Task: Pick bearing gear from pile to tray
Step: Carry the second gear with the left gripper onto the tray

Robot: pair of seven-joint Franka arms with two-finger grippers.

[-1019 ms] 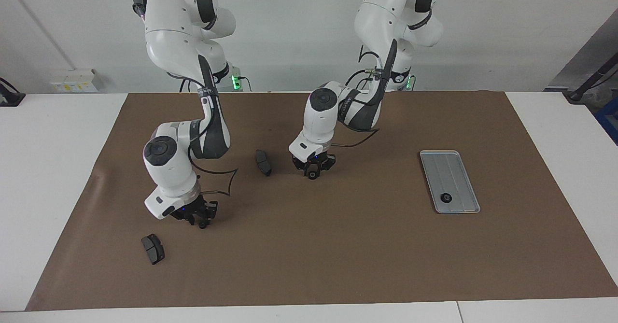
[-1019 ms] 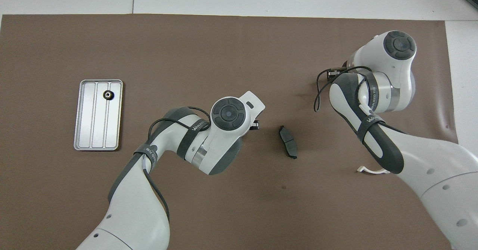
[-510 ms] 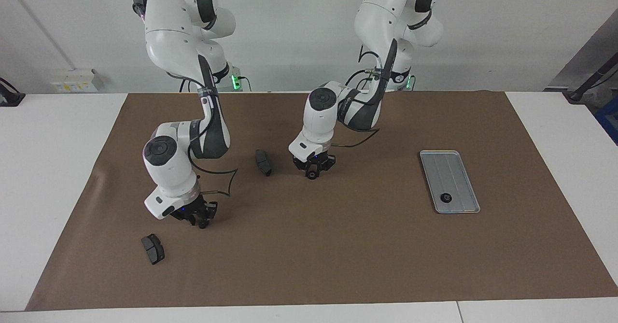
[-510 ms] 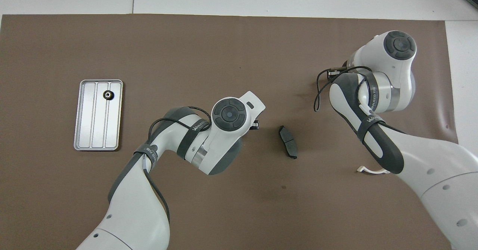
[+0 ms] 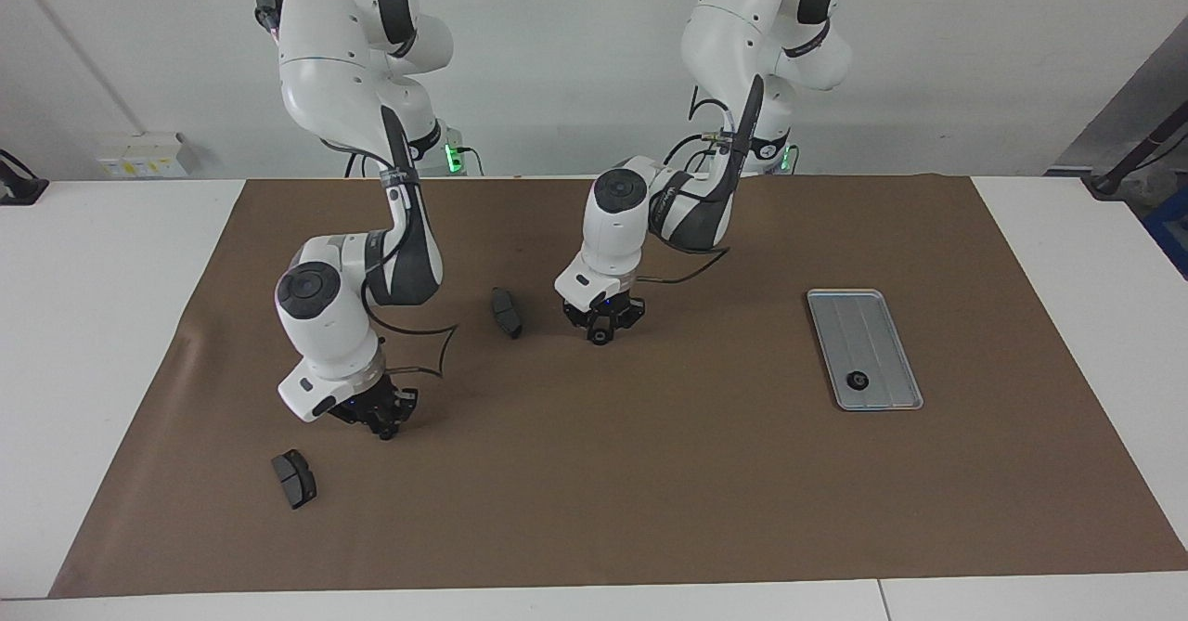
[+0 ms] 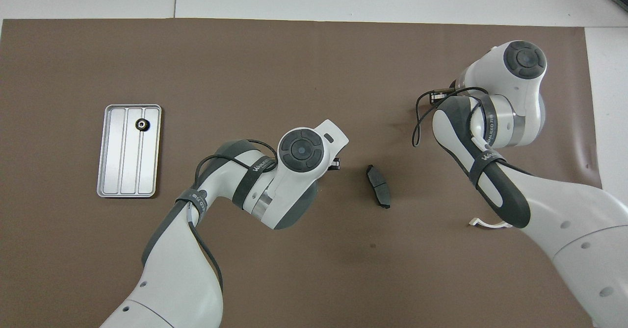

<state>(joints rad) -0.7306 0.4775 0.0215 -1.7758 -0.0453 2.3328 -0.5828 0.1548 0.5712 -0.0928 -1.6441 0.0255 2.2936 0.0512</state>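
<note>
Facing view: your left gripper (image 5: 601, 335) and right gripper (image 5: 385, 430) sit low on the mat; whether either is clenched or grasping, you cannot tell. One gear (image 5: 858, 381) lies in the tray (image 5: 877, 305). Overhead view: both wrists hide the fingertips; a white bracket (image 6: 483, 224) is half covered.

My arms (image 5: 343, 73) are white with dark grey joints. Under me lies a plain brown mat (image 5: 650, 472) on a white table (image 5: 93, 324). The grooved tray (image 5: 877, 324) is silver-grey, its gear (image 5: 858, 381) black, the pads (image 5: 507, 312) dark grey.
</note>
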